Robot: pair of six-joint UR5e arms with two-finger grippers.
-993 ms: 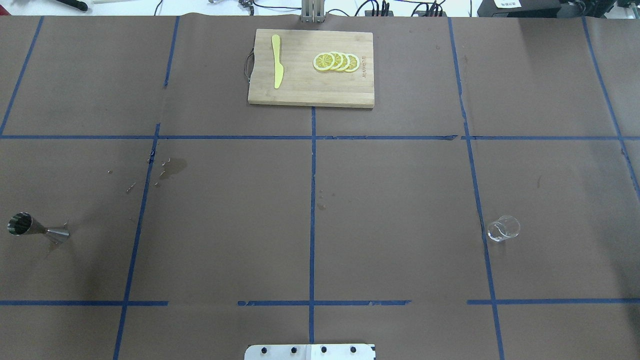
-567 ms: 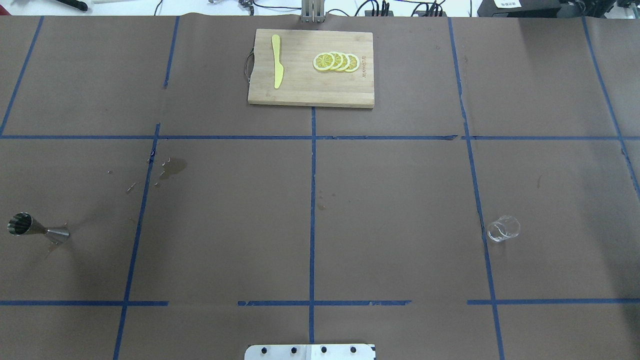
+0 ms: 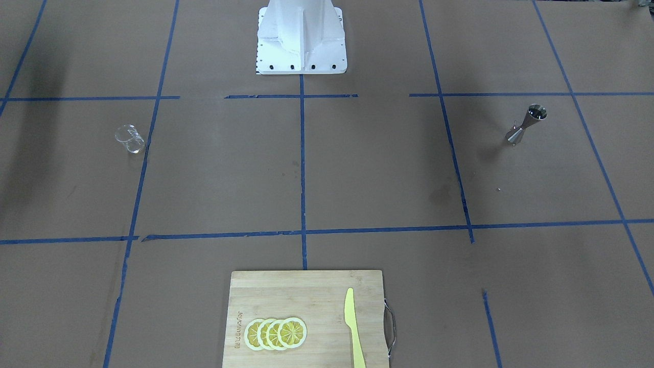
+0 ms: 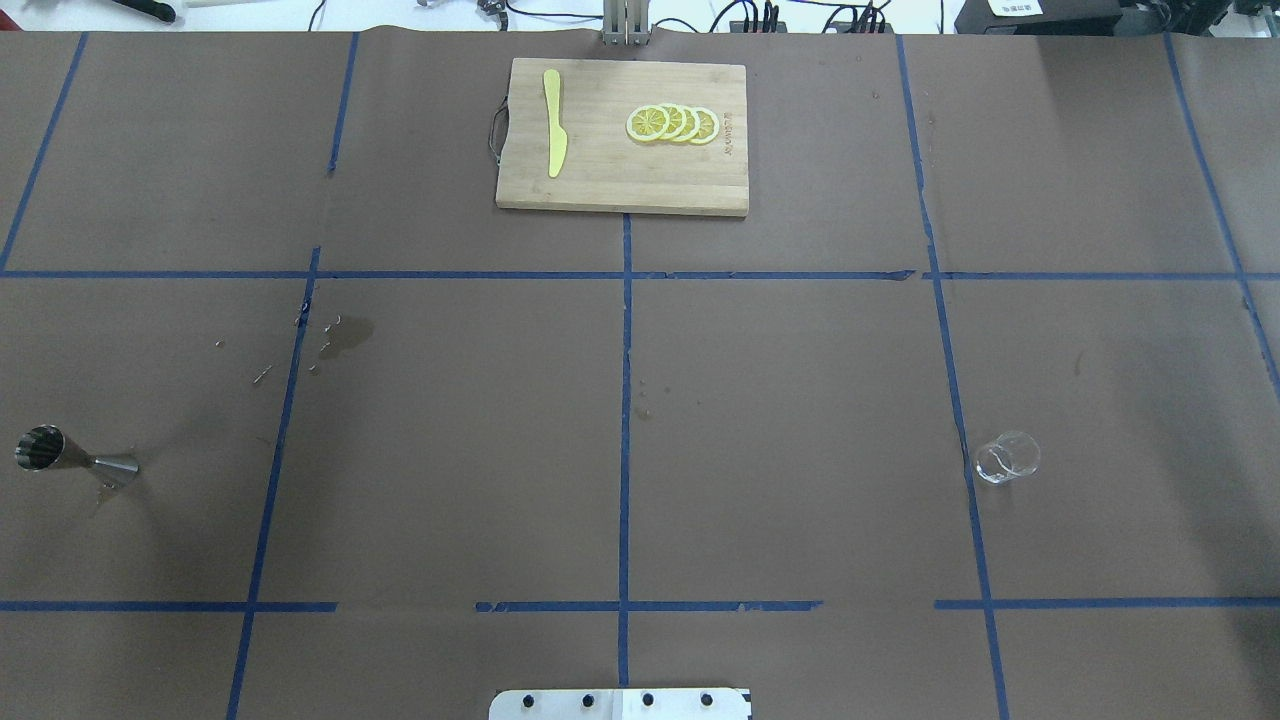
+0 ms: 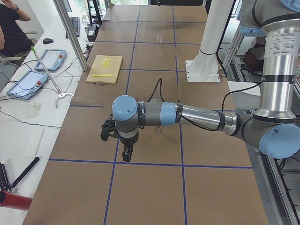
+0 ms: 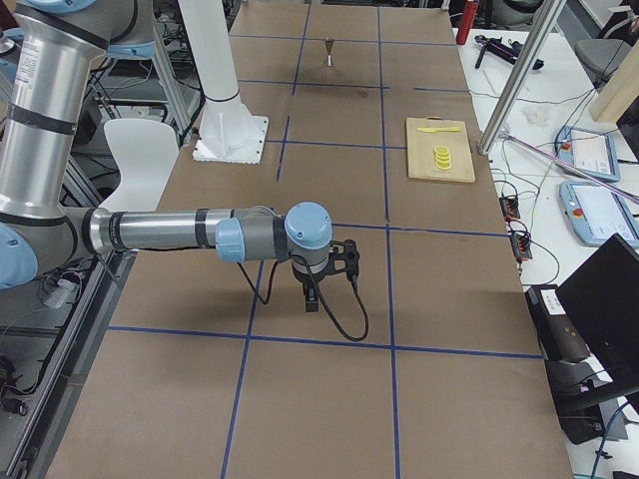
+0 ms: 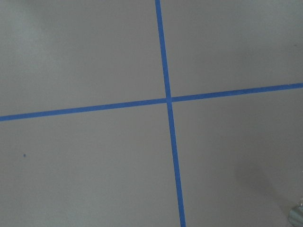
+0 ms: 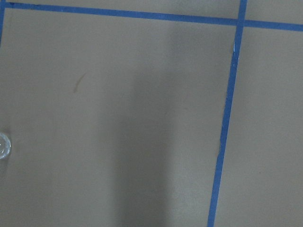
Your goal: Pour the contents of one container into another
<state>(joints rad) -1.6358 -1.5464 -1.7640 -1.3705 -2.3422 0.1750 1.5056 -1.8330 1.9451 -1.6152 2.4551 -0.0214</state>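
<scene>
At the table's point(image 4: 800, 420) near edge stood the robot's white base point(image 3: 300, 36), bolted down at the middle; the surface was brown paper ruled into squares with blue tape point(image 4: 624, 400).

A little further in, at the table's left end, the left gripper point(image 5: 126, 157) hung pointing down over the paper with nothing in its grasp; it showed only in the left side view, so I cannot tell how far its fingers were parted. At the right end the right gripper point(image 6: 312, 300) hung the same way, nothing in it, seen only from the right side; how far it was parted I cannot tell either.

Between them, about as far in, stood the task's two things, well apart. The steel jigger point(image 4: 72, 459) stood upright on one cone toward the left end, its other mouth open upward; no gripper touched it. The glass cup point(image 4: 1007, 457) stood upright toward the right end, just beside a tape line and on the side of it toward the right end; its rim showed at the edge of the right wrist view point(image 8: 3, 145); whether it held any liquid I could not tell.

Further in, a dark stain point(image 4: 350, 335) marked the paper left of centre.

At the far edge, at its middle, lay a wooden cutting board point(image 4: 620, 175); on it lay a yellow knife point(image 4: 553, 120) and, apart from that, a row of overlapping lemon slices point(image 4: 672, 124).
</scene>
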